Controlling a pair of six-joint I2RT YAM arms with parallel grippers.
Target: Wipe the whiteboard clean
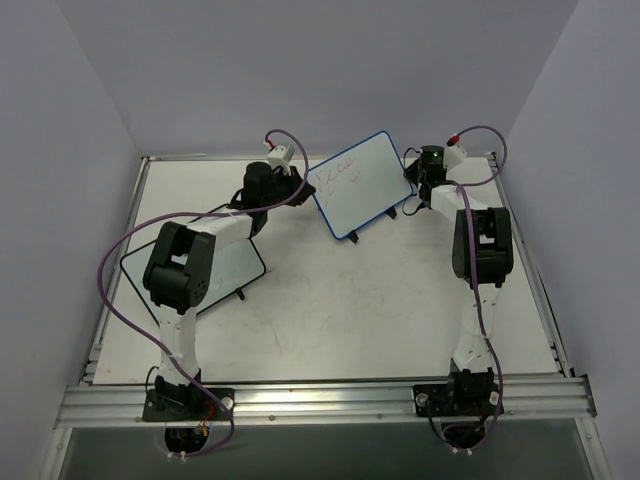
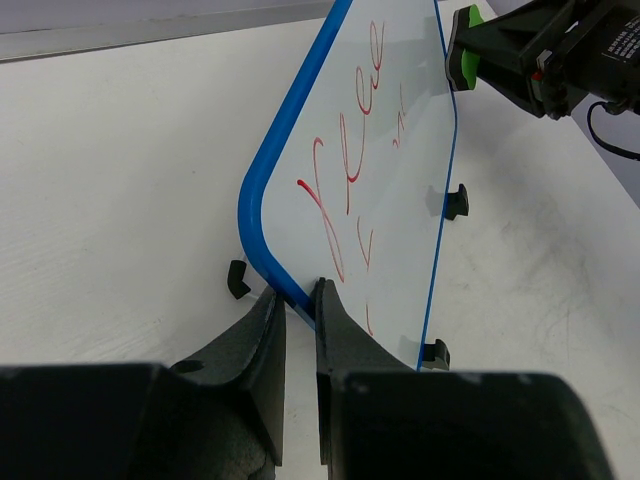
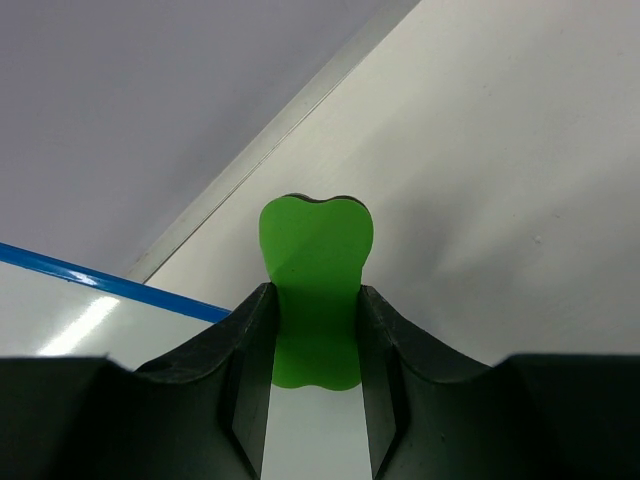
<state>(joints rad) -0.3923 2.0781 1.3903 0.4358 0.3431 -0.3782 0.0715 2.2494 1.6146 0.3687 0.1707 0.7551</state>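
Left arm stretched forward, left claw (image 2: 298, 292) clamped on edge of small blue-framed whiteboard (image 2: 400, 170); right arm extended, right claw (image 3: 315, 292) gripping green flat pad (image 3: 316, 245).

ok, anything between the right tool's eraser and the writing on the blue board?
Nothing visible. The green eraser in the right tool sits by the whiteboard edge; only bare board face lies between it and the red writing. The left tool clamps the frame, off the marks.

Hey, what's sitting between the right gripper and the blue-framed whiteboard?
Only the green eraser, clamped in the right gripper. The left wrist view shows its tip at the whiteboard edge; whether it touches, I cannot tell.
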